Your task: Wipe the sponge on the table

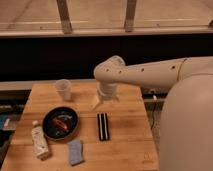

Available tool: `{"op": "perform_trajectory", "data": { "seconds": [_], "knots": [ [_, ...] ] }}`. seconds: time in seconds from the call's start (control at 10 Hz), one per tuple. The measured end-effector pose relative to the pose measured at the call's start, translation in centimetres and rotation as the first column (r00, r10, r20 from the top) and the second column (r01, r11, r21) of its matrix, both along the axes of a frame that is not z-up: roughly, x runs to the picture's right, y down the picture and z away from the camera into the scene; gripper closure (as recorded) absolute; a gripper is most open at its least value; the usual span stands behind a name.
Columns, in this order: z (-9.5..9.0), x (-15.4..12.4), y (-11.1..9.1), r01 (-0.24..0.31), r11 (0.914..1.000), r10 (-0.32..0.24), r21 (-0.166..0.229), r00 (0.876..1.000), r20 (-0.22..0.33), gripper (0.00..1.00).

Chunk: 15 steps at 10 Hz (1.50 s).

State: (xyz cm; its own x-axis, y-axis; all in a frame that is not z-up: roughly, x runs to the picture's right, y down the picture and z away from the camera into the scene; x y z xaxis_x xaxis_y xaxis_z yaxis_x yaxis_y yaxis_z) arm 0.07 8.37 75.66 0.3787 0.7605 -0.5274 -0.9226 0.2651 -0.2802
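The light-blue sponge [76,151] lies flat near the front edge of the wooden table [129,145], left of centre. My gripper [103,101] hangs from the white arm over the back middle of the table, well behind and to the right of the sponge. It is open and holds nothing.
A black pan [60,123] with something red in it sits just behind the sponge. A whitish bottle [40,142] lies at the left front, a clear cup [63,89] stands at the back left, and a black block with white stripes [103,126] lies mid-table under the gripper.
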Motion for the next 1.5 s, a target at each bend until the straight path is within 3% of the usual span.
{"op": "perform_trajectory", "data": {
  "seconds": [0.6, 0.9, 1.1, 1.3, 1.5],
  "knots": [
    [0.0, 0.0, -0.1, 0.003, 1.0, -0.003, -0.003, 1.0, 0.0, 0.2],
    [-0.6, -1.4, 0.8, 0.067, 0.9972, -0.065, -0.033, 0.997, 0.039, 0.2],
    [-1.9, -4.2, 2.8, 0.115, 0.9923, -0.11, -0.046, 0.989, 0.101, 0.2],
    [-2.8, -8.2, 5.5, 0.17, 0.9832, -0.155, -0.068, 0.971, 0.182, 0.2],
    [-2.3, -11.9, 8.1, 0.23, 0.9686, -0.201, -0.095, 0.948, 0.246, 0.2]
  ]
}}
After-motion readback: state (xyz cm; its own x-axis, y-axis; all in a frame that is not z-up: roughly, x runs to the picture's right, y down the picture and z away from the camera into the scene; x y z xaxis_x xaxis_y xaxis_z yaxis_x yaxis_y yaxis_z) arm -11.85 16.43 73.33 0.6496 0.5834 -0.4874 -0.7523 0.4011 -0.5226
